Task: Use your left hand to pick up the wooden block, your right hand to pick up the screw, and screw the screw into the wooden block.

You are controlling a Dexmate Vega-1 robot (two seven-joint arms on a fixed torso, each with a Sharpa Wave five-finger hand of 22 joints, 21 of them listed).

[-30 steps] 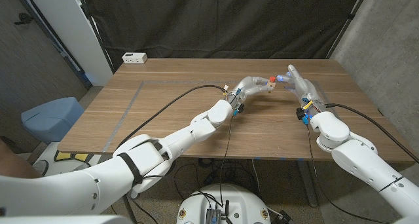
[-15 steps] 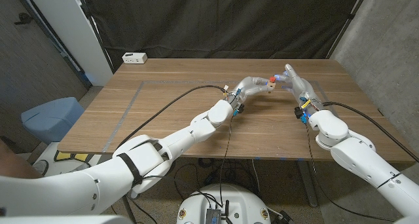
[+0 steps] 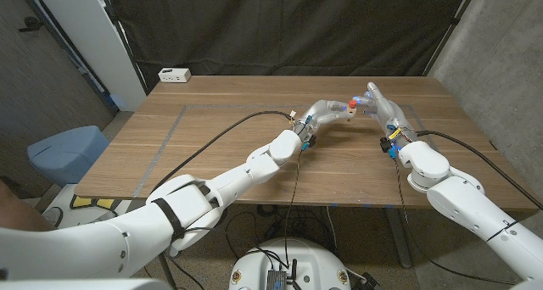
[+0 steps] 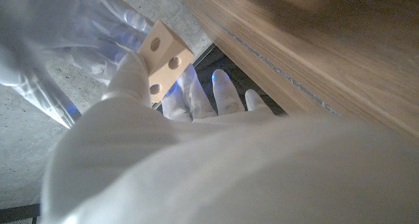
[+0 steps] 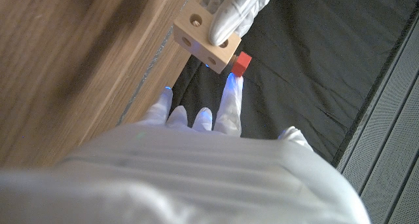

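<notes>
right hand has crept a bit toward the left hand over the last second, gap between them narrower in head view. its forearm has shifted slightly inward too. fingertip now sits right beside the red square-headed screw, which is at the face of the pale wooden block with round holes; contact unclear.

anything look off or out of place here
Nothing stands out. The left robot hand holds the wooden block above the table, and the red-headed screw sits against the block at the right robot hand fingertip. Nothing looks spilled or damaged.
</notes>
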